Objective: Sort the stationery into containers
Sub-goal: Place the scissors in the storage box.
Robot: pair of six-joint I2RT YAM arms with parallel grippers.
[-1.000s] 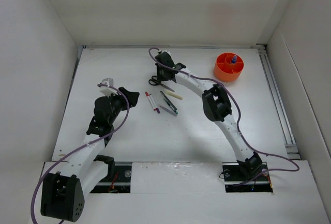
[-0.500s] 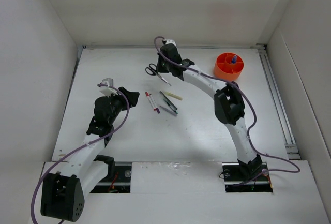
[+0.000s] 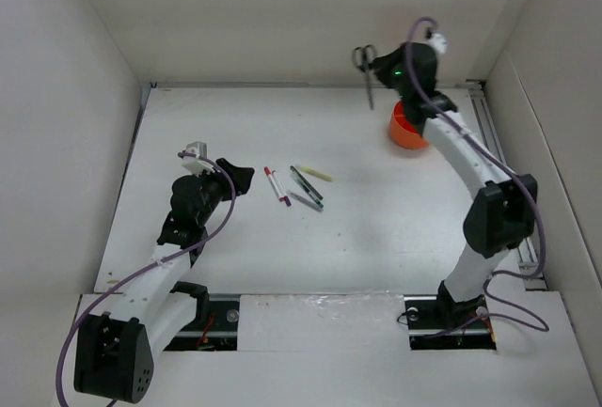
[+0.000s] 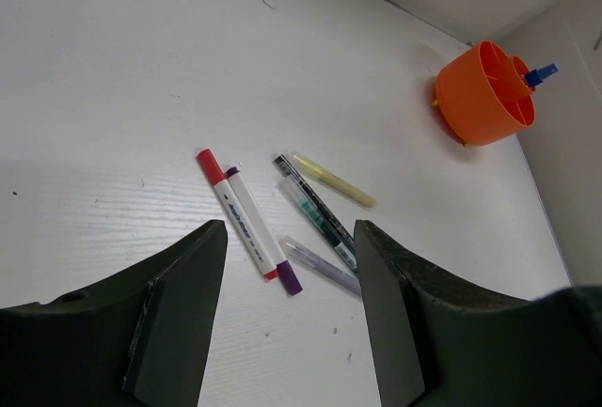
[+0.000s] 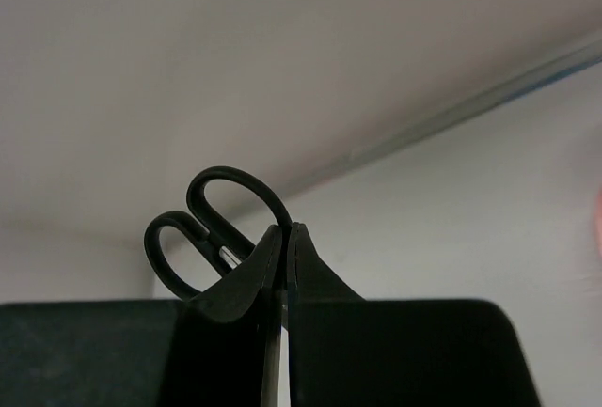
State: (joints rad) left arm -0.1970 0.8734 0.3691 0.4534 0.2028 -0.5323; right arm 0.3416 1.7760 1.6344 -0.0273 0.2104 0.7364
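Black scissors hang from high right claw

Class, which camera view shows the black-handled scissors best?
Top external: the black-handled scissors appear nearly whole, handles up, blade hanging down. Right wrist shows only their handle loops; left wrist misses them.

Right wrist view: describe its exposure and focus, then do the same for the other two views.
Right wrist: scissors and right fingers are near-black silhouettes against the pale wall; left wrist: pens sharp, left fingers dark and soft-edged; top external: even light, faint shadows.
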